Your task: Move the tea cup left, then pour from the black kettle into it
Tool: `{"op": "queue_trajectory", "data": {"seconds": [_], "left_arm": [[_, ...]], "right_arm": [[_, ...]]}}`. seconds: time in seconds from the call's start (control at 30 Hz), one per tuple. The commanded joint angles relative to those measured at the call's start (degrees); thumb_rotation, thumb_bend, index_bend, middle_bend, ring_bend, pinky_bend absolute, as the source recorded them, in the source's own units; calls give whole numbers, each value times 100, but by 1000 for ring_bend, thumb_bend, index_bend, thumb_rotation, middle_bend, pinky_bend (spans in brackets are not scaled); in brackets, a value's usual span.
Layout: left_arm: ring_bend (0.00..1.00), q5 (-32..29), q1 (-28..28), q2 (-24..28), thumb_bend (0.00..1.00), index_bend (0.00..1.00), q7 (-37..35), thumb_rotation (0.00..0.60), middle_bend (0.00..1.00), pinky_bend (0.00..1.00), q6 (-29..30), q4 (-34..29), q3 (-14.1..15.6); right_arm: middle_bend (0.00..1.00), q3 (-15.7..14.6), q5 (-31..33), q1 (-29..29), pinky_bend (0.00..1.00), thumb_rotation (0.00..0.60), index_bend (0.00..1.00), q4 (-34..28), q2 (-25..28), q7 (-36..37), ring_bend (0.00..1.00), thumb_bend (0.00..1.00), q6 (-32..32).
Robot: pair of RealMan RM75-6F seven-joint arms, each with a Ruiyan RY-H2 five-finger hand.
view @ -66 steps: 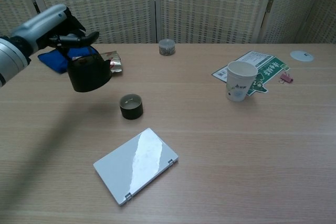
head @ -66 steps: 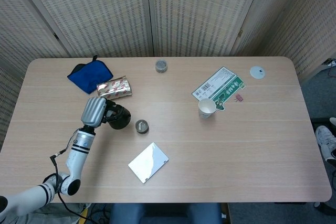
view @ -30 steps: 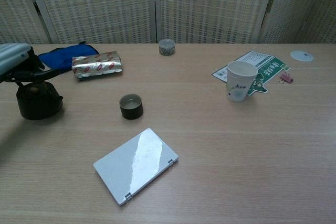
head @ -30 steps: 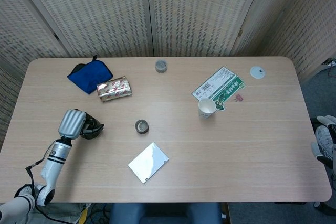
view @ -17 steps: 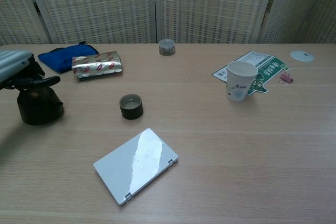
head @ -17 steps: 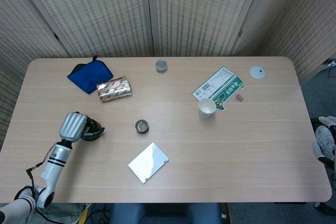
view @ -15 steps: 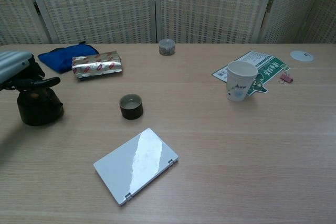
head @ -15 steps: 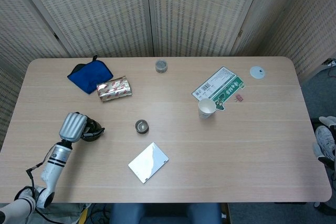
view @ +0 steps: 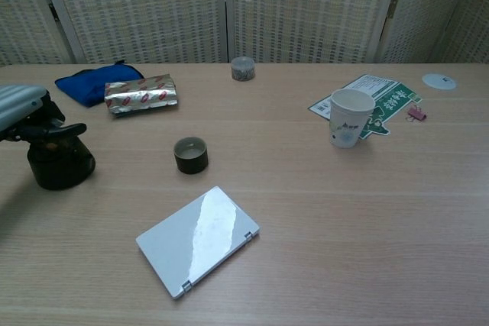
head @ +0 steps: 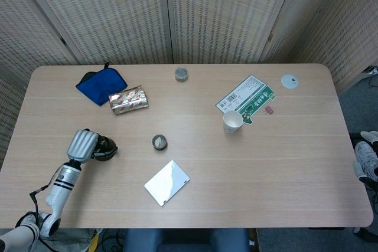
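From the head view, the left robot hand (head: 82,144) rests over the black kettle (head: 104,148) standing on the left part of the table; whether its fingers clasp the handle cannot be told. The tea cup (head: 159,142) sits well to the kettle's right. A green-and-white printed packet (head: 247,101) carries a barcode; its writing is too small to read.

From the chest view, the fingers (view: 65,129) lie across the kettle's top. A paper cup (view: 350,117) bears a blurred blue mark.
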Motion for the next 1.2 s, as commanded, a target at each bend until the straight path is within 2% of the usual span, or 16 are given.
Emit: {"op": "queue_trajectory", "data": {"seconds": [0.03,0.27,0.37,0.5,0.63,0.67,0.7,0.8,0.83,0.9,0.93,1.0,1.2], "left_arm": [[830,-9,15,13,171,905,20,94,979,555,-15,-28,1],[677,14,47,60,169,737,14,48,820,547,56,-149,-18],[505,7,61,138,164,595,20,22,633,444,66,-325,-34],[295,-98,76,339,155,434,116,15,400,244,21,-766,-124],[276,-312,152,566,154,393,281,23,366,219,109,-1307,-314],[276,-380,184,631,154,389,363,49,366,219,137,-1469,-361],[276,-478,239,732,154,384,469,107,367,219,178,-1715,-420],[276,-729,419,1010,154,364,843,338,366,220,338,-2371,-538],[276,-806,487,1089,154,357,951,384,366,219,415,-2582,-573],[275,-910,628,1254,154,343,1167,524,366,219,578,-2982,-600],[275,-968,723,1361,154,341,1303,570,366,219,689,-3229,-606],[276,-1041,886,1559,155,338,1513,596,366,219,843,-3627,-577],[276,-1136,1309,2057,154,336,1945,600,366,219,1227,-4451,-426]], "right_arm": [[242,-2,-2,1,186,600,260,0,-2,-1,159,257,-1],[242,4,-10,4,186,600,260,-13,5,-13,159,257,10],[242,3,-16,0,186,600,259,-24,11,-16,159,256,18],[242,2,-24,1,186,600,259,-28,18,-8,159,256,19],[242,-24,-57,23,186,600,259,-9,38,43,159,256,-51],[242,-41,-77,33,186,600,259,0,52,73,158,256,-86],[242,-65,-105,48,186,600,259,19,71,125,158,256,-143],[242,-139,-192,105,186,600,259,71,111,212,157,256,-314],[242,-159,-230,123,186,600,259,90,111,230,157,256,-350],[242,-198,-313,155,186,600,259,126,100,268,156,257,-408],[242,-220,-369,175,186,600,259,144,90,318,156,256,-440],[242,-255,-467,212,185,600,259,193,72,410,156,257,-492],[242,-409,-786,323,186,600,259,415,-111,591,156,257,-652]]}}
